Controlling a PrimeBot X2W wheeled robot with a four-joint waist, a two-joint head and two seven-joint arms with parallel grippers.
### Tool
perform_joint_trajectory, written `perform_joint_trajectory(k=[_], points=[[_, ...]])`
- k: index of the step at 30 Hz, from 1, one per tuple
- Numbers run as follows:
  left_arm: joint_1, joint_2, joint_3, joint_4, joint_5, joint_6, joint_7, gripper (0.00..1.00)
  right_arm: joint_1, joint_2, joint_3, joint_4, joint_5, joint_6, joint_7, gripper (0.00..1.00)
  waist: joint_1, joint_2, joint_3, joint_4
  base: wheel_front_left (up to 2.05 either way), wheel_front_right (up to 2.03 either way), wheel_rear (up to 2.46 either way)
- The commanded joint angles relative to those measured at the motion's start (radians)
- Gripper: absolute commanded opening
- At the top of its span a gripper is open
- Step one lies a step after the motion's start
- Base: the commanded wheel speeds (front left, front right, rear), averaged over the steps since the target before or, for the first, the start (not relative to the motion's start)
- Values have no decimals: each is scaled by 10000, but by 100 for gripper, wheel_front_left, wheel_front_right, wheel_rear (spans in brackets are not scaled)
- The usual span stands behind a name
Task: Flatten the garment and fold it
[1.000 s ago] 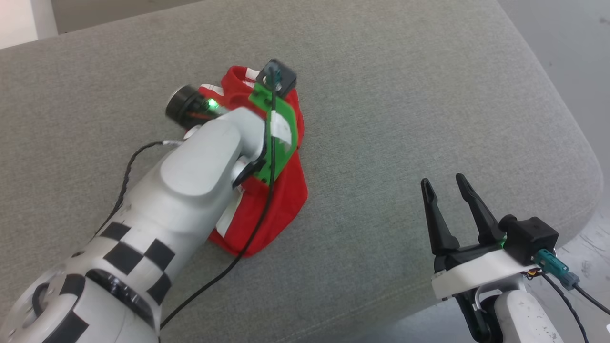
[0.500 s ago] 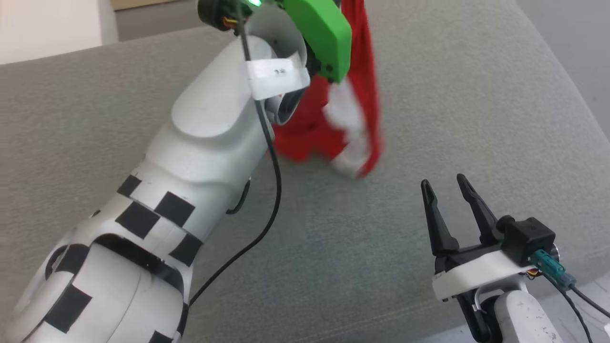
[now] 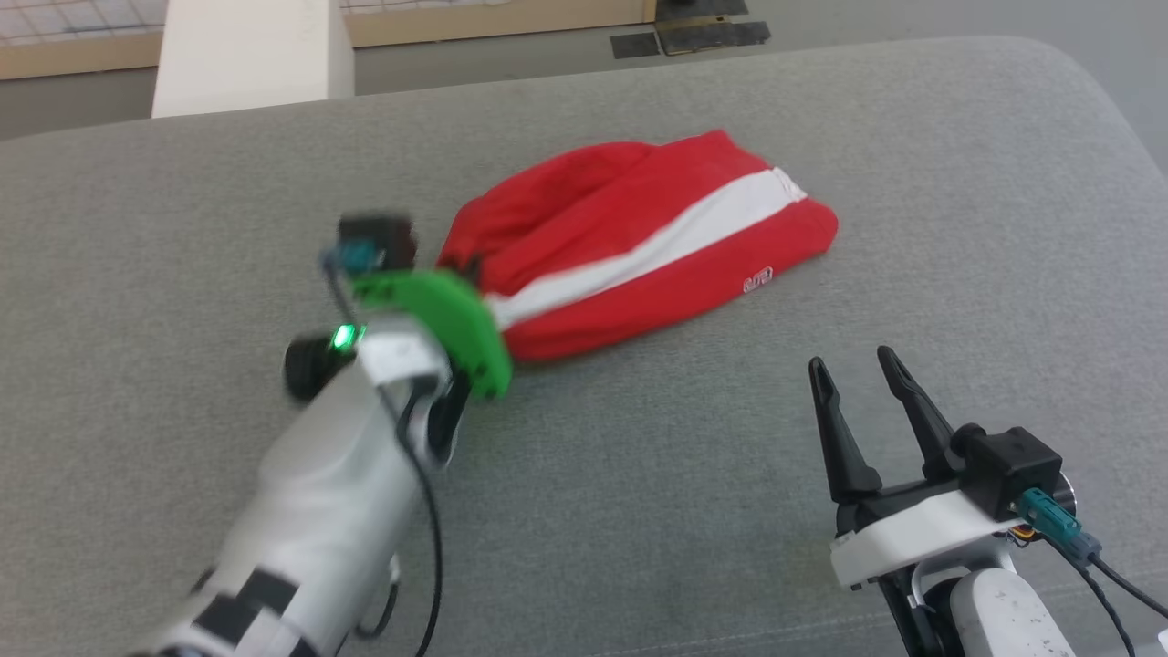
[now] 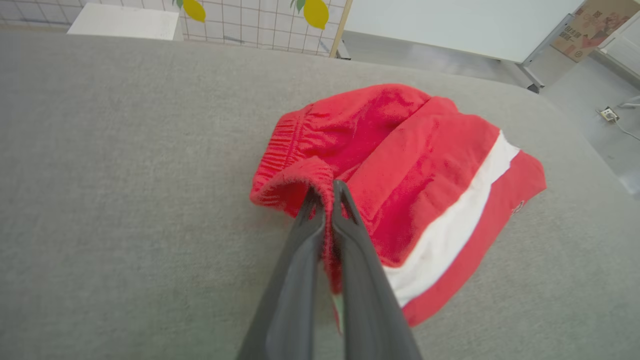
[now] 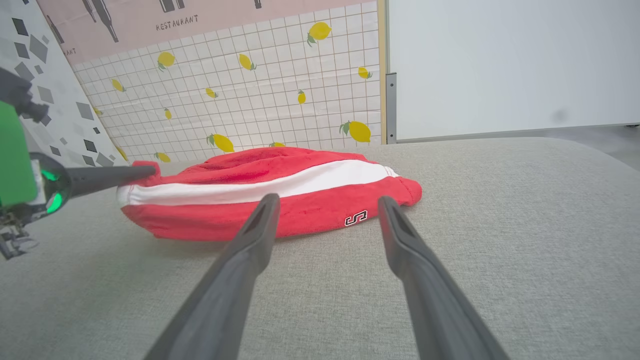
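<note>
1. Small bright red soft cloth garment (image 3: 639, 246) lies puffed up, not flat, mid-way across the grey fabric cushion (image 3: 182, 228).
2. Left gripper (image 4: 324, 187): fingers clamped on the garment's ribbed waistband edge (image 4: 285, 150).
3. Right gripper (image 3: 849, 359): spread, empty, well apart from the cloth.
4. Suggest: right pins the opposite hem, left drags low and outward. Lifting would likely rebunch it.

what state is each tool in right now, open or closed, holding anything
Left tool: closed, pinching the gathered edge of the garment.
Right tool: open, holding nothing, apart from the garment.
</note>
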Motion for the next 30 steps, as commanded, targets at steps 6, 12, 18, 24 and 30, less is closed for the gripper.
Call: perform_joint_trajectory(k=[6, 12, 18, 24, 30], points=[[1522, 833, 357, 17, -416, 276, -172, 0, 161, 5, 104, -167, -56, -15, 100, 100, -1, 0, -78, 286, 0, 0, 0], [2074, 1348, 478, -77, -278, 205, -1095, 100, 161, 5, 191, -187, -65, -15, 200, 100, -1, 0, -201, 271, 0, 0, 0], [2815, 1806, 613, -1033, 318, 342, -1898, 100, 308, 5, -77, -298, -180, -15, 288, 100, -1, 0, -445, 424, 0, 0, 0], [4190, 2255, 1348, -3278, 1218, 893, -1975, 100, 447, 5, -292, -506, -199, -15, 359, 100, -1, 0, -503, 671, 0, 0, 0], [4684, 2306, 1087, -4100, 1417, 701, -1779, 100, 336, 5, -232, -647, -170, -15, 379, 100, -1, 0, -228, 630, 0, 0, 0]])
